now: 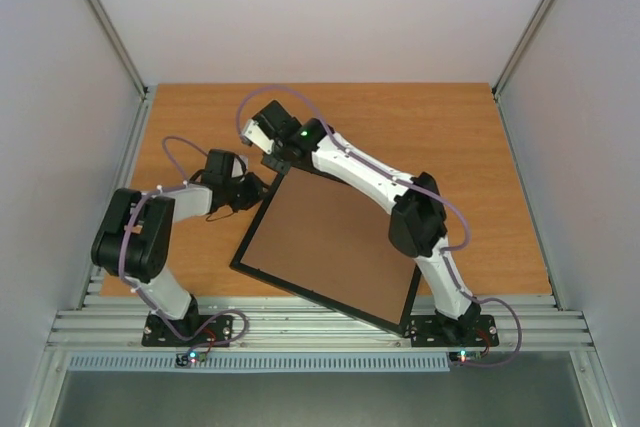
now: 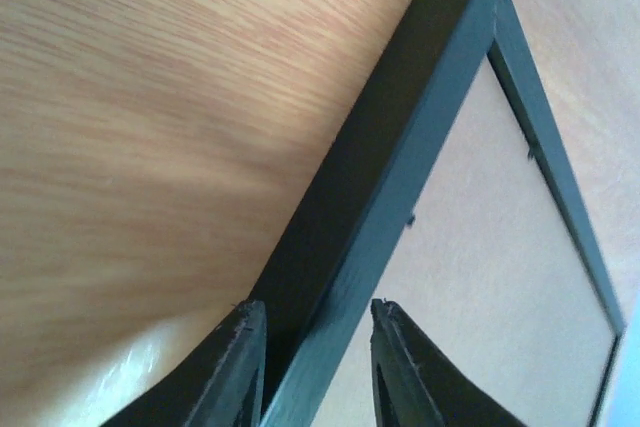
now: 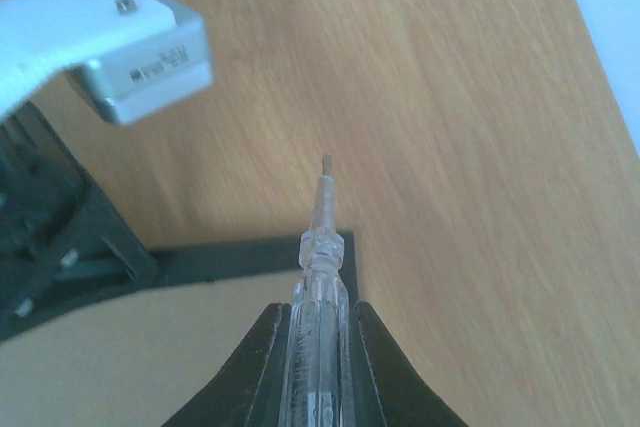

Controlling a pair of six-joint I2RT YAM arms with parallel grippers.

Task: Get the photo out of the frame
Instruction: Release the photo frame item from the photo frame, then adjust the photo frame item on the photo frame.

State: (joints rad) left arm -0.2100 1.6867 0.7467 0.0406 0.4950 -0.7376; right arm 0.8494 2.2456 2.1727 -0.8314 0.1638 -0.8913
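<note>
The black frame (image 1: 257,219) lies face down on the wooden table, its brown backing board (image 1: 335,242) facing up. The photo is hidden under the board. My left gripper (image 1: 258,187) is at the frame's left rail near the far corner. In the left wrist view it (image 2: 315,305) is open and its fingers straddle the rail (image 2: 400,147), with a gap on the board side (image 2: 500,247). My right gripper (image 1: 275,159) is over the far corner. It (image 3: 318,309) is shut on a clear-handled screwdriver (image 3: 320,287), whose tip sticks out past the frame corner (image 3: 230,257) above the table.
The left arm's grey wrist block (image 3: 130,47) and black gripper body (image 3: 40,237) are close to the left of the right gripper. Metal rails (image 1: 300,327) run along the near table edge. White walls enclose the table.
</note>
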